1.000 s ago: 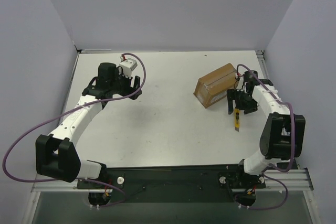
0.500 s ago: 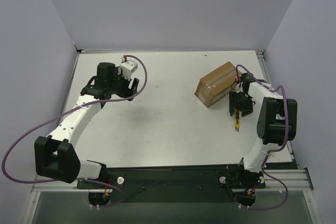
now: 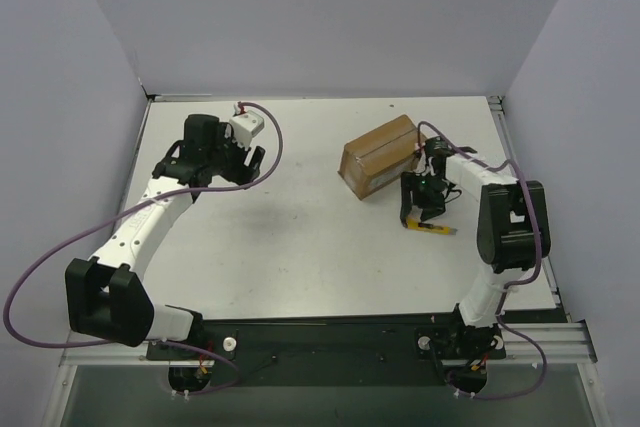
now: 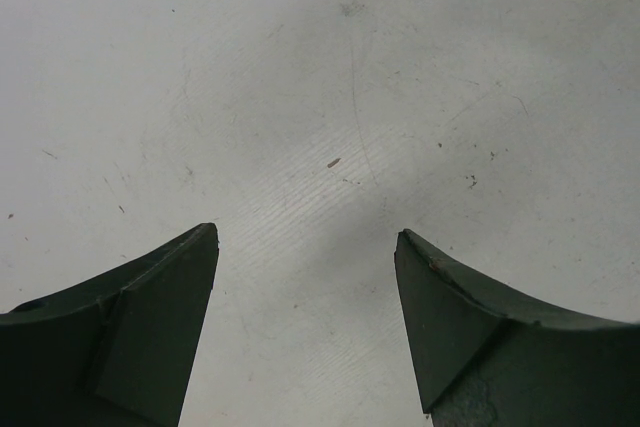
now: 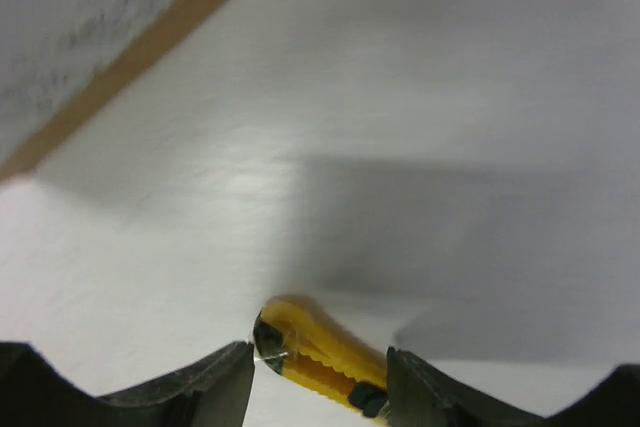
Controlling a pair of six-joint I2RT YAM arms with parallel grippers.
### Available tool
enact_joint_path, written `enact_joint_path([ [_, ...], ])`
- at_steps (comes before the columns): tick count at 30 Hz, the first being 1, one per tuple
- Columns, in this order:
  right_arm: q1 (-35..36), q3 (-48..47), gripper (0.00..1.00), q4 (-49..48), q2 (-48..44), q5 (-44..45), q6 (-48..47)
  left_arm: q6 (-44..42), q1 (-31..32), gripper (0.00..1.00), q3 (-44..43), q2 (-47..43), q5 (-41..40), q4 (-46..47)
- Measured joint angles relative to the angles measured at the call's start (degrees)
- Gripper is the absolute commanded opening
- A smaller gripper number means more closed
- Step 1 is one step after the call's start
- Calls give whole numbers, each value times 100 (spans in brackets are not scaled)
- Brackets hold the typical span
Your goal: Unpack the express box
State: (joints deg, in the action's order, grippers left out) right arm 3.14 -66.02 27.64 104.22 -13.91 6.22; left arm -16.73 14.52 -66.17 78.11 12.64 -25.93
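on the right half of the white table [image 3: 300, 247], the express box [image 3: 378, 155] sits closed, turned at a slant, with tape along its top. just near of it and to its right, the right gripper [image 3: 420, 209] points down at a yellow utility knife [image 3: 428, 226] that lies low on the table. from the right wrist, its fingers [image 5: 200, 392] stand partly closed, and the knife [image 5: 318, 359] crosses the gap at an angle, pressed by a finger on each side. the box's labelled side [image 5: 90, 17] shows at the far left of that view, apart from the fingers. on the far left of the table, the left gripper [image 3: 250, 159] hangs with its fingers [image 4: 170, 287] spread wide, holding and touching nothing, bare table between them.
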Motion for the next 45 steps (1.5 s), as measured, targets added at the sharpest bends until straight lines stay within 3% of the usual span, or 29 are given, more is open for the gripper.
enact_joint_path([
  [5, 813, 0, 55, 356, -94, -573, -127, -9, 4, 81, -31, 111, 15, 0],
  [14, 87, 0, 56, 1038, -831, -501, -680, 46, 26, 81, -28, 127, 199, 37],
  [19, 157, 225, 61, 997, -1259, -282, -774, 120, 70, 81, -17, 127, 278, 46],
  [23, 286, 444, 63, 774, -1189, -85, -1255, 146, 76, 81, -15, 127, 308, 46],
  [28, 111, 289, 51, 448, -734, 118, -1731, 146, 79, 81, 42, 127, 306, 44],
  [35, -109, 289, 56, 334, -549, -131, -1845, 125, 79, 81, 170, 118, 302, 46],
  [45, 533, 769, 55, 367, -549, -667, -1823, 107, 79, 81, 315, 81, 302, 44],
])
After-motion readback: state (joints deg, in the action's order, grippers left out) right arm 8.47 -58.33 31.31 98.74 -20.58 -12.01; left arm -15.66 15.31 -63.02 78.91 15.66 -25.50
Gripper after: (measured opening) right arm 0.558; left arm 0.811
